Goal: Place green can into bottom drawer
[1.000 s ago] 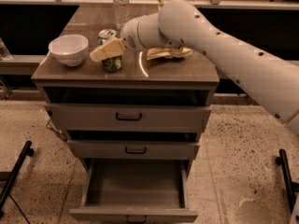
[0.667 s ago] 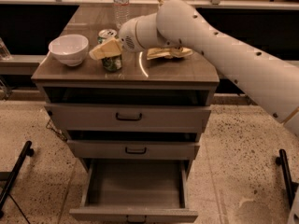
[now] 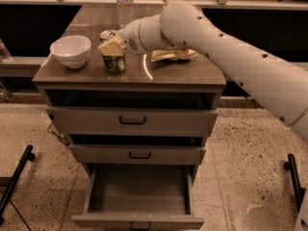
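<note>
The green can (image 3: 113, 56) stands upright on the cabinet top (image 3: 159, 71), left of centre, its silver top showing. My gripper (image 3: 112, 46) reaches in from the right on the long white arm (image 3: 216, 52), and its pale fingers (image 3: 110, 47) sit around the can's upper part. The bottom drawer (image 3: 138, 196) is pulled open below, its grey interior showing with nothing in it.
A white bowl (image 3: 70, 50) sits left of the can. A clear water bottle (image 3: 124, 4) stands at the back of the top. A yellowish packet (image 3: 173, 55) lies behind the arm. Two upper drawers (image 3: 132, 121) with black handles are shut. Black stand legs (image 3: 17, 177) flank the cabinet.
The gripper has partly closed at the can on the cabinet top.
</note>
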`<state>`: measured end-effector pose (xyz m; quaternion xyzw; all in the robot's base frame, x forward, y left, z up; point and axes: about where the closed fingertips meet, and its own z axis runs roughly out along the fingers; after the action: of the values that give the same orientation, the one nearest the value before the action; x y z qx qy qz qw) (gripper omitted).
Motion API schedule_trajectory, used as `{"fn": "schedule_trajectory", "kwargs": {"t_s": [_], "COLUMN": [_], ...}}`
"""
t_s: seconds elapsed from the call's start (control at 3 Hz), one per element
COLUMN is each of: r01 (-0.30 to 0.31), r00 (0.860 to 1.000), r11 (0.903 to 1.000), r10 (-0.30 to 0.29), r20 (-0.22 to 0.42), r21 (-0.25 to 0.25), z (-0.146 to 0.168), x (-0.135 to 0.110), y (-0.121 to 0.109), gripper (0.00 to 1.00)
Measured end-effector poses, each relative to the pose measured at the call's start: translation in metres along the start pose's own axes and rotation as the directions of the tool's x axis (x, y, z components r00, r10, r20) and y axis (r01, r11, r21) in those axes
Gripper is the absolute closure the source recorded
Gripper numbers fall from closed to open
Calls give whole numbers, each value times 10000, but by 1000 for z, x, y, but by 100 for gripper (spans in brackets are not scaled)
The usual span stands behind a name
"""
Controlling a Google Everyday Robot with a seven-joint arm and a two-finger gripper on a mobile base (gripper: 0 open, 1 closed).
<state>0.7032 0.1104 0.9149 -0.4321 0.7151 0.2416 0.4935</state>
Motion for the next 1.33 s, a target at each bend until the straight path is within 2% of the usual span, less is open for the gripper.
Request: {"fn": "schedule_trajectory", "kwargs": {"t_s": [0.33, 0.67, 1.0, 1.33], "r01": [262, 424, 426, 224], "r00": [9996, 9990, 9988, 9889], "r11": [9997, 9991, 9980, 9961], "r10": [-262, -425, -415, -94], "r20": [-71, -109, 253, 1486], "r21": [-39, -58, -463, -859], "z": [-7, -50, -98, -149], "x": [-15, -39, -48, -42], "y": [-7, -27, -28, -12], "gripper": [86, 100, 100, 100]}}
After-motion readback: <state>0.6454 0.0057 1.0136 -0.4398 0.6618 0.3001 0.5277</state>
